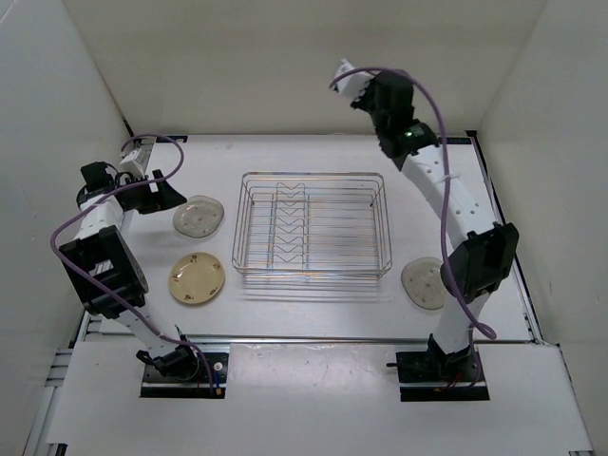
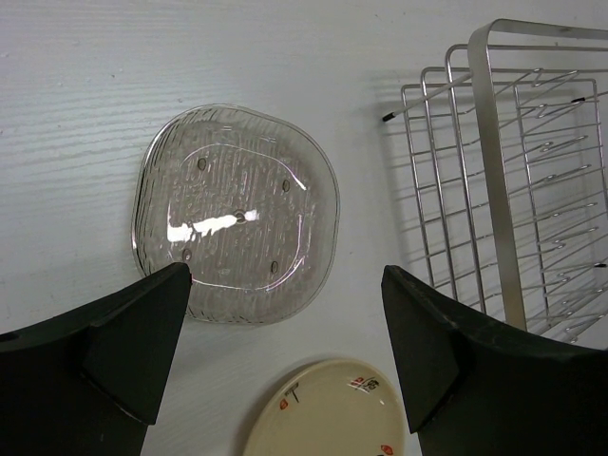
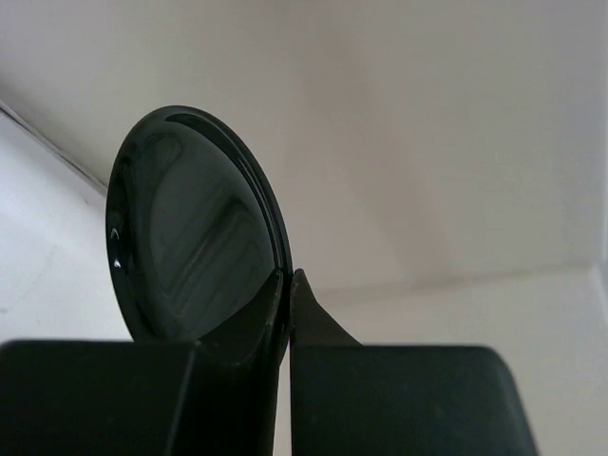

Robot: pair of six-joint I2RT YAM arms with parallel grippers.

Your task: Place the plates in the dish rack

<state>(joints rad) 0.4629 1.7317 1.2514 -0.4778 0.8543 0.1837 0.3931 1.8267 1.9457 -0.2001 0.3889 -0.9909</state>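
Observation:
The silver wire dish rack (image 1: 312, 226) stands mid-table and holds no plates; its corner shows in the left wrist view (image 2: 513, 171). A translucent plate (image 1: 199, 215) lies left of it, with the cream-yellow plate (image 1: 197, 278) nearer me. My left gripper (image 1: 167, 195) is open and empty, well above the left edge of the translucent plate (image 2: 237, 214), with the cream plate (image 2: 328, 413) below it. My right gripper (image 1: 380, 95) is raised at the back, shut on the rim of the glossy black plate (image 3: 190, 228), held upright. The second translucent plate (image 1: 425, 283) lies right of the rack.
White walls close in the table on the left, back and right. The right arm's forearm (image 1: 475, 261) hangs over the right-hand plate and partly hides it. A metal rail (image 1: 304, 339) runs along the table's near edge.

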